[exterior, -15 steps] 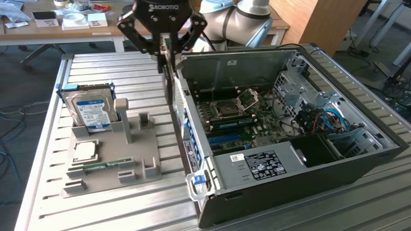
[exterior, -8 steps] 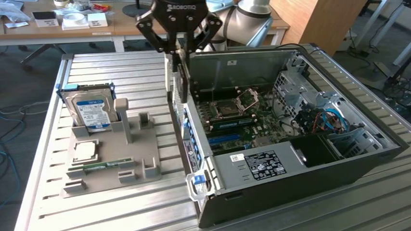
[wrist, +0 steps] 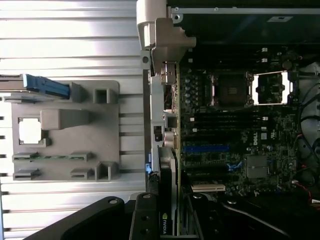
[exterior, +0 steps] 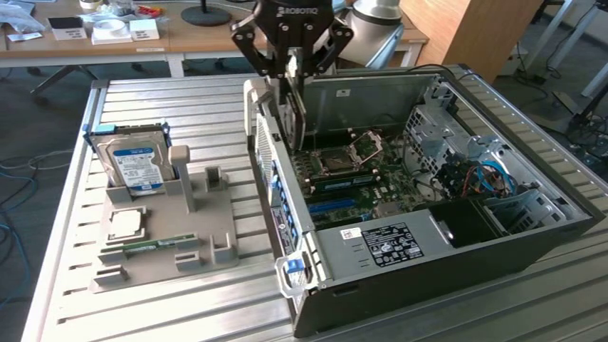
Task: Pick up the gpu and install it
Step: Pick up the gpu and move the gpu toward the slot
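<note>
1. Surface: ribbed metal table [exterior: 190,313], pale, slats running across.
2. Open case [exterior: 532,246] lies on it at the exterior view's right, motherboard [exterior: 380,174] exposed.
3. Grey holder [exterior: 166,267] sits at the exterior view's left. It carries an upright hard drive [exterior: 138,160], a chip [exterior: 127,222] and a memory stick [exterior: 152,246].
4. Gripper [exterior: 290,71] hangs over the case's rear edge, fingers clamped on the gpu [exterior: 297,114].
5. Gpu is held on edge, just inside the rear wall, above the motherboard.
6. Room: wooden desk [exterior: 57,48] behind with small boxes, wooden panel [exterior: 465,32], cables on the floor [exterior: 19,171].
</note>
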Available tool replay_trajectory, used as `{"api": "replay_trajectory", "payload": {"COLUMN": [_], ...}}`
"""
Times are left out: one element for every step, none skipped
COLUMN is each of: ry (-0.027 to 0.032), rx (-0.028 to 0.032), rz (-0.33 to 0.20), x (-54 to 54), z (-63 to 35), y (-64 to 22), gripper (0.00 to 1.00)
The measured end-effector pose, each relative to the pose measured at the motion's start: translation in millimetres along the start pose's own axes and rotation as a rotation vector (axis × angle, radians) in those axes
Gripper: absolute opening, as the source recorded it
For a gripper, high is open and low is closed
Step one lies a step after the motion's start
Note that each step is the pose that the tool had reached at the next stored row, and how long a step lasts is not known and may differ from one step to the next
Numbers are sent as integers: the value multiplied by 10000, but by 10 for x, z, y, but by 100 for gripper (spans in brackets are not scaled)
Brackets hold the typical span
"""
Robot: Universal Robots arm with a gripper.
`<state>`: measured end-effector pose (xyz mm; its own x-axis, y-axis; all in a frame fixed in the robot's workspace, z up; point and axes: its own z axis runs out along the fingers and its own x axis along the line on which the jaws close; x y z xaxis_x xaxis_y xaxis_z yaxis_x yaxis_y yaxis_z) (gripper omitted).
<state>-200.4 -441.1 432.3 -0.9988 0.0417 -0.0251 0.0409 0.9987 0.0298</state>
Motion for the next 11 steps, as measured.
{"api": "replay_trajectory", "payload": {"ry": [-1,0,0,-1,0,0,0,-1,0,0,0], "rx": [0,-1,0,-1,0,0,0,0,0,0,0], "rz": [1,1,1,2,1,1,1,1,2,2,2], "x": [-25,-48,-71,-94,-119,-144,-168,-195,-218,-240,-263], "z": [1,1,2,3,3,4,4,5,6,6,7], "y": [1,2,3,4,5,6,7,8,9,10,11], "gripper": [27,27,27,27,27,27,27,27,27,27,27]}}
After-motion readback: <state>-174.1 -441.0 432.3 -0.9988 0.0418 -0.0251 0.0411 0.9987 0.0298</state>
